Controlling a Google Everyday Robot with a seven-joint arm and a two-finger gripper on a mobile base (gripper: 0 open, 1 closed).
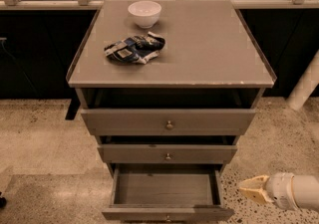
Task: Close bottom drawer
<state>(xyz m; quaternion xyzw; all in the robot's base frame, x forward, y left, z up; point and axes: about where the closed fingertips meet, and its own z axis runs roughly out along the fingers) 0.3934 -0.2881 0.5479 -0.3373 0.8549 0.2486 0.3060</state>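
Note:
The grey cabinet (172, 49) has three drawers. The bottom drawer (167, 212) is pulled far out; its grey box interior (164, 188) is bare, and its front with a small brass knob is cut by the lower edge of the view. My gripper (249, 188) is at the lower right, right of the open drawer and apart from it, with its yellowish tip pointing left towards the drawer's right side. The white arm (294, 191) comes in from the right edge.
The top drawer (168, 121) and middle drawer (167, 153) also stand partly out. A white bowl (144, 13) and a crumpled blue snack bag (134, 49) lie on the cabinet top. Speckled floor (40, 143) surrounds the cabinet; a white post (305, 88) stands at right.

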